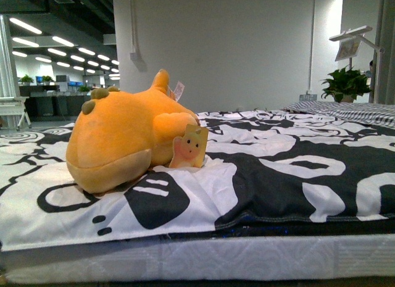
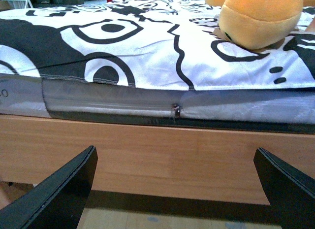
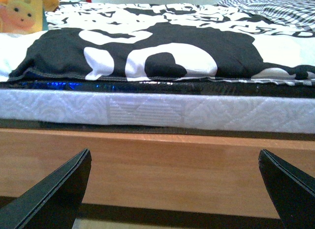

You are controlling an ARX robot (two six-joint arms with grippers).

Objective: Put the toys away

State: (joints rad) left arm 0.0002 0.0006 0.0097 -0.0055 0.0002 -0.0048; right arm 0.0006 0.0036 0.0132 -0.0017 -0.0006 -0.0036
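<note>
Plush toy (image 1: 123,136), soft, rounded, orange, lying beyond left gripper (image 2: 174,149); fin showing only in front view; left gripper and right gripper (image 3: 174,150) gaping wide, empty.

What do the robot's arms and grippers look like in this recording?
Both wrist views show the same design: the left gripper and right gripper each have two plain matte black fingers, flat wedges tapering to pointed tips. No cables or markings show on them. The front view shows neither arm, so the arms' look cannot be told.
</note>
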